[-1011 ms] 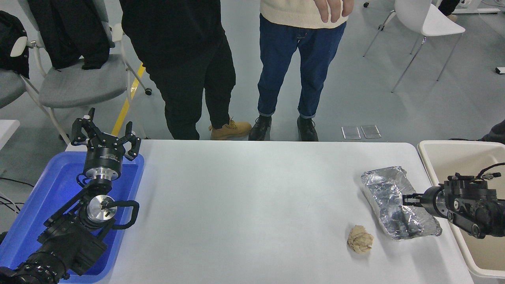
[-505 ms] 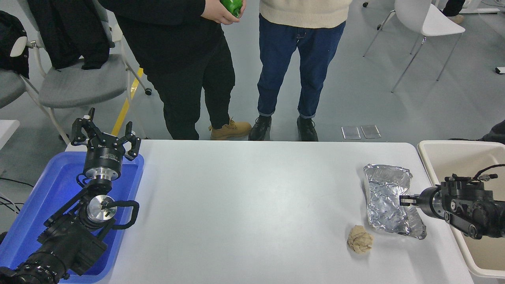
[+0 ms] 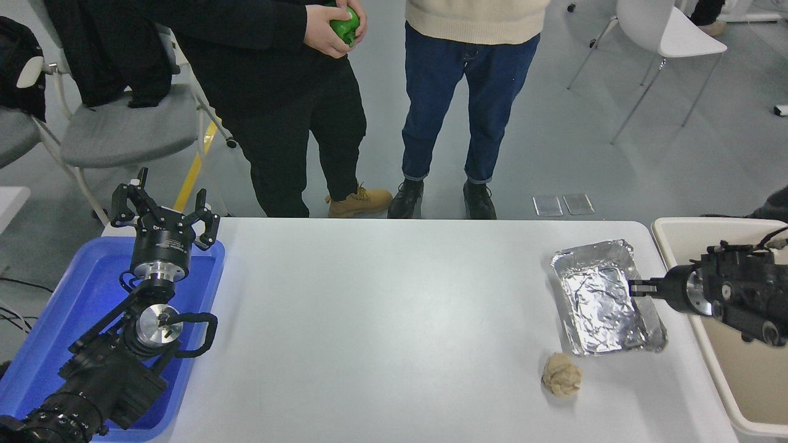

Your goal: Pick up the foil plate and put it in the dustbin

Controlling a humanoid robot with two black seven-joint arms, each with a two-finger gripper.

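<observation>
**Operator:** Foil plate (image 3: 600,300) sits on the right side of the tabletop (image 3: 381,320), close to the edge that borders the dustbin (image 3: 708,338). My right pincer (image 3: 634,287) comes in steeply downward from the right and meets the plate at its right rim, about halfway along that side. It looks clenched on the foil plate's rim, fingers pressed together with no gap I can make out.

**Observer:** Which way does the plate run?

**Operator:** Its long axis points away from me and slightly leftward, so I have it by a long side, not an end. The dustbin lies directly behind the pincer, to the right, so I judge the coming move is a further lift and a pull rightward over the bin's pale rim. The right arm is the nearer one by far; my left pincer (image 3: 165,212) is parked with fingers spread above the blue tray (image 3: 74,295) at the far left.

**Observer:** And the plate itself?

**Operator:** Shiny silver, heavily crinkled, oblong with rounded corners and a raised rim, open side up. It's just been lifted, at least on the side I hold. A crumpled brown paper ball (image 3: 561,375) lies just nearer me, apart from the plate. Thin foil may bend under a one-sided grip, I'd guess.
</observation>
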